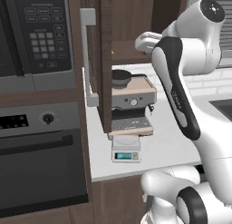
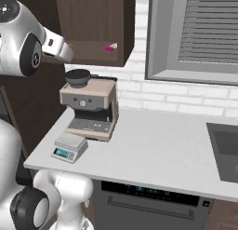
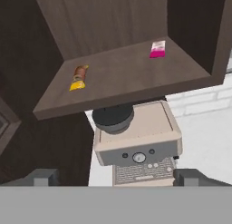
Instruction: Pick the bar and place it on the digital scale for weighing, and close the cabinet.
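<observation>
Clearly the bar (image 3: 79, 77) lies flat on the cabinet (image 3: 131, 23) shelf, toward the left side and near the front edge, its yellow end pointing outward. Further right on the same shelf, well apart from it, sits a small pink-and-white block (image 3: 157, 49) that is not wanted. Below the shelf stands the coffee machine (image 3: 138, 146) on the worktop (image 2: 158, 150), and just in front of it the digital scale (image 1: 125, 150), its lit display facing forward and its plate bare.

Being a slim wrapped snack, the bar is likely very light, a little soft, and slick in its wrapper, so a hard squeeze could crush it and a loose one could let it slide. The safest hold looks to be across its narrow width at the red-brown middle, not at the crimped ends, which would fold.

The claw (image 3: 115, 175) stands wide open with nothing between its tips, hanging in front of the cabinet opening and short of the shelf. The cabinet door (image 1: 93, 60) hangs open to the left, its long grey handle (image 1: 89, 55) edge-on, so closing remains to be done.
</observation>
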Tool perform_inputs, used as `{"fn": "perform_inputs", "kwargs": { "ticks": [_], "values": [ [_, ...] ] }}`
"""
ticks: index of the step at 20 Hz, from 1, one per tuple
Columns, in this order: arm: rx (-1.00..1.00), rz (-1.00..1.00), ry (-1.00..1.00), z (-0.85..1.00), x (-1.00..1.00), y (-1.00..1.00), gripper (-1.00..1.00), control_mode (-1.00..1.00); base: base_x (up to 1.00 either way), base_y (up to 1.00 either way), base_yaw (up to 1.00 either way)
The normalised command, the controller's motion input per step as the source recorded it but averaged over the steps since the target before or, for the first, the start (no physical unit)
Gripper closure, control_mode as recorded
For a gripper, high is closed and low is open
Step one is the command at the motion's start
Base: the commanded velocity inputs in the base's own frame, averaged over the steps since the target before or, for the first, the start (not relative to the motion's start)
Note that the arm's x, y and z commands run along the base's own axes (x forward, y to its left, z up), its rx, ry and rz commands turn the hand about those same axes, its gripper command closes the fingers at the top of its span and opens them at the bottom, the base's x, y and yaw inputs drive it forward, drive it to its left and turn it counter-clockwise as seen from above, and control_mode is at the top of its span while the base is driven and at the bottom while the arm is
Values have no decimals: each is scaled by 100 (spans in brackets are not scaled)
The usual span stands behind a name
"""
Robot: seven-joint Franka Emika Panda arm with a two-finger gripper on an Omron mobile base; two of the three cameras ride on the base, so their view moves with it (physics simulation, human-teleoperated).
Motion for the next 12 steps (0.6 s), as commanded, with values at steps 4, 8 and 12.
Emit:
{"fn": "perform_inputs", "kwargs": {
  "ticks": [4, 8, 12],
  "values": [
    [0, 0, 4, 0, 33, 19, -100, -100, 0, 0, 0],
    [0, 2, 4, 0, 50, 18, -100, -100, 0, 0, 0],
    [0, 6, 6, 0, 52, 6, -100, -100, 0, 0, 0]
  ]
}}
